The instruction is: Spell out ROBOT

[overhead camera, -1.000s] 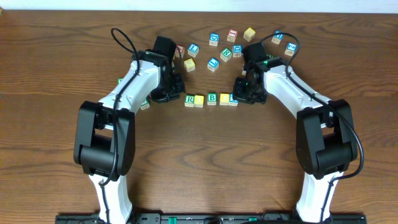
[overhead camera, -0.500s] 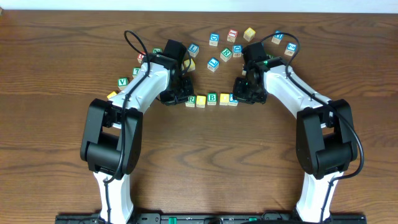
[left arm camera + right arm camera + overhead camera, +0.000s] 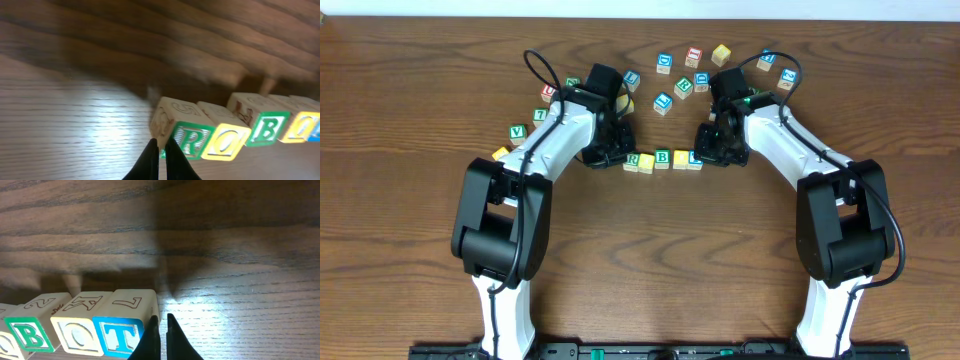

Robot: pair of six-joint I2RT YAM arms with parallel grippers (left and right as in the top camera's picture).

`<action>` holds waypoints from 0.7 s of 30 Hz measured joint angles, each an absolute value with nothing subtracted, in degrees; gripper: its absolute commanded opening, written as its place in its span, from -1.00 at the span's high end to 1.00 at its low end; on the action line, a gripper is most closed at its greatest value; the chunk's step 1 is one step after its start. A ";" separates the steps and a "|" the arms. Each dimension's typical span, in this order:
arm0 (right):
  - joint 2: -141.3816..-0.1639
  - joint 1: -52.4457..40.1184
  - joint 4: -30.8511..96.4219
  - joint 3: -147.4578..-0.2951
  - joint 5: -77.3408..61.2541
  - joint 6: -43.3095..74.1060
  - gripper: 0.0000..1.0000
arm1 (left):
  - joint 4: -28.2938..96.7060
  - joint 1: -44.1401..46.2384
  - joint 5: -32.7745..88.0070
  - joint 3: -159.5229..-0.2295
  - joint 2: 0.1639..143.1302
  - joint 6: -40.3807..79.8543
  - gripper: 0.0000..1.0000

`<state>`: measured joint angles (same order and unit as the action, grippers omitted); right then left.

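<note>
Where pressed together and pinching nothing, as at left gripper [image 3: 160, 148], likely used as a blunt pusher: tips at outer lower corner of R cube [image 3: 191, 140], touching or just beside, cannot tell which. Same at right gripper [image 3: 161, 322]: shut tight, empty, tips right beside outer edge of T cube [image 3: 118, 335]. Judged as squeezing the row from both ends to close gaps and square it up, not lifting anything. Between them, in order: R, first O cube [image 3: 227, 145], B cube [image 3: 265, 129], second O cube [image 3: 301, 126], then T, side by side, touching or nearly so, not perfectly straight in overhead. Reads ROBOT already; probably only tidying left. Risk: pushing too hard from one end and buckling the row out of line. Further out, spare cubes [image 3: 665, 63] scattered behind the row, more off to the left side incl. green V cube [image 3: 517, 131], apart from the row. Underneath, dark brown wood-grain table [image 3: 650, 250], glossy, glare patches in both wrist views; likely slick enough for cubes to slide. Pale strip beyond far table edge in overhead; nothing else of the room visible.
</note>
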<state>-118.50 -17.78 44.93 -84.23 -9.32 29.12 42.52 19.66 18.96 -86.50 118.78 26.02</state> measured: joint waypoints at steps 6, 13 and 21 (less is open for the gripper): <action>-118.48 -17.80 44.80 -84.23 -9.21 29.08 0.98 | 41.95 21.10 20.27 -86.48 118.89 27.00 0.85; -118.50 -17.80 44.42 -84.23 -9.21 28.67 0.94 | 41.76 21.21 20.49 -86.48 118.89 27.05 0.85; -118.50 -17.87 44.29 -84.23 -10.28 26.48 0.87 | 40.23 20.93 20.88 -86.50 118.89 26.70 0.85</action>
<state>-118.50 -17.87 44.29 -84.23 -10.28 26.48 40.23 20.93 20.88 -86.50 118.89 26.70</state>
